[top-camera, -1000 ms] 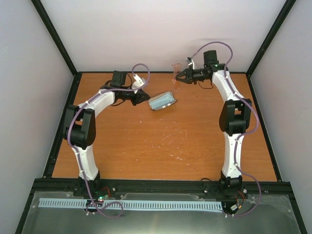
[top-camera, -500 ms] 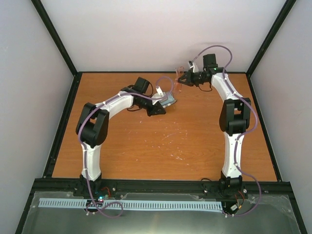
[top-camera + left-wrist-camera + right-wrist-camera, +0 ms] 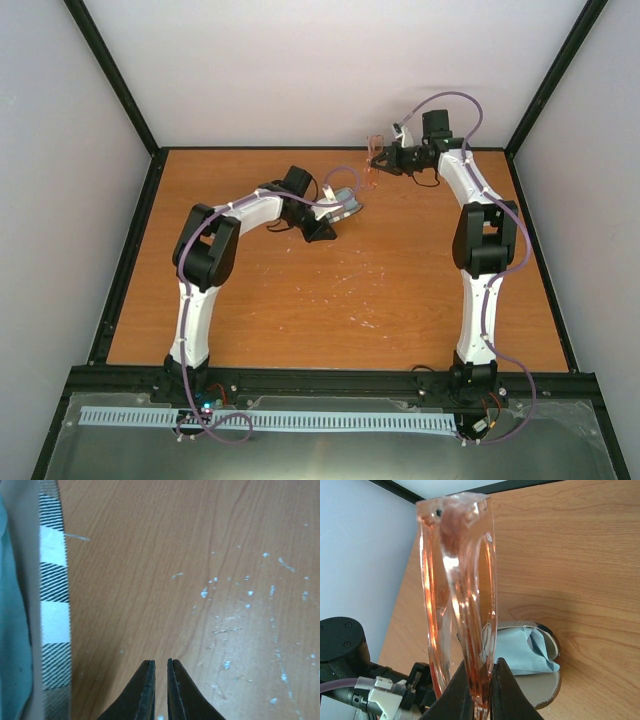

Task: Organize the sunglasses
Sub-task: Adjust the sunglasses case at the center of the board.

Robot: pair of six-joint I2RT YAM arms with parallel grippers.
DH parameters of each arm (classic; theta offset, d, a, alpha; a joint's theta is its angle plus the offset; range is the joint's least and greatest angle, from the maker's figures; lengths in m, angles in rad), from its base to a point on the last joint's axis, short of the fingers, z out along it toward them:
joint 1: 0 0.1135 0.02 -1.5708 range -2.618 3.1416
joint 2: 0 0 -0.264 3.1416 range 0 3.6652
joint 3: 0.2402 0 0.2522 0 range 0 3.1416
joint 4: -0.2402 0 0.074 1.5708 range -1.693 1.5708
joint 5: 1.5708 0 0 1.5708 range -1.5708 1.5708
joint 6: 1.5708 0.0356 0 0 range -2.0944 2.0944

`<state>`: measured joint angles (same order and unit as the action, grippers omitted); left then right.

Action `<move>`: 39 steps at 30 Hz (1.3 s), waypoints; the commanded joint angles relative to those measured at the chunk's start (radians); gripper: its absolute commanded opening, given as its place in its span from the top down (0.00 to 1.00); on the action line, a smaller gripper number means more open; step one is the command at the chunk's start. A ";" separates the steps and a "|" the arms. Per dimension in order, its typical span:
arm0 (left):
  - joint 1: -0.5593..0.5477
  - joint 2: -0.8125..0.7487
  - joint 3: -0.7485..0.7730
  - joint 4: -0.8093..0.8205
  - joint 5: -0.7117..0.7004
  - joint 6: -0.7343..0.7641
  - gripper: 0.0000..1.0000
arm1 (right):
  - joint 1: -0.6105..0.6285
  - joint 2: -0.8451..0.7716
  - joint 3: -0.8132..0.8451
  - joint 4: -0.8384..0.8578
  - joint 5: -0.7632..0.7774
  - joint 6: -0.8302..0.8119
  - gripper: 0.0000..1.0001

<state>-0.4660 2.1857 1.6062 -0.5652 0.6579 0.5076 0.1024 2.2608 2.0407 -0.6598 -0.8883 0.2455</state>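
Note:
My right gripper (image 3: 481, 680) is shut on the translucent amber sunglasses (image 3: 462, 580), folded and held up in the air at the back of the table; in the top view they show as a faint reddish shape (image 3: 374, 152) at the gripper (image 3: 380, 160). Below them lies the open striped case (image 3: 547, 680) with the light blue cloth (image 3: 525, 650) inside. My left gripper (image 3: 161, 667) has its jaws almost together, empty, low over bare wood right beside the case's striped edge (image 3: 54, 605). In the top view it (image 3: 325, 232) sits at the case (image 3: 345, 204).
The wooden table (image 3: 330, 300) carries white scratch marks near its middle. Black frame rails and grey walls enclose the table on the left, back and right.
My left arm has shifted slightly right and forward at the case and come down lower beside it. My right gripper with the sunglasses has shifted slightly right and back.

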 commanded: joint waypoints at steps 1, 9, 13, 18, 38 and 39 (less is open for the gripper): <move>0.000 0.033 0.050 0.017 -0.070 0.032 0.89 | -0.009 -0.010 -0.001 -0.023 0.007 -0.044 0.97; 0.018 0.048 0.071 0.054 -0.162 0.054 0.89 | -0.009 -0.028 -0.025 -0.043 0.030 -0.077 0.97; 0.053 0.068 0.124 0.056 -0.193 0.062 0.89 | -0.008 -0.029 -0.029 -0.044 0.024 -0.080 0.97; 0.081 0.090 0.174 0.060 -0.226 0.073 0.89 | -0.009 -0.026 -0.027 -0.054 0.013 -0.096 0.97; 0.098 0.143 0.240 0.085 -0.266 0.095 0.88 | 0.110 0.094 0.057 -0.105 -0.040 -0.096 0.97; 0.099 0.143 0.241 0.089 -0.270 0.095 0.88 | 0.119 0.107 0.071 -0.112 -0.040 -0.099 0.97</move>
<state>-0.3710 2.3222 1.7977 -0.5014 0.4038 0.5865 0.1860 2.3104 2.0487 -0.7540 -0.9089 0.1390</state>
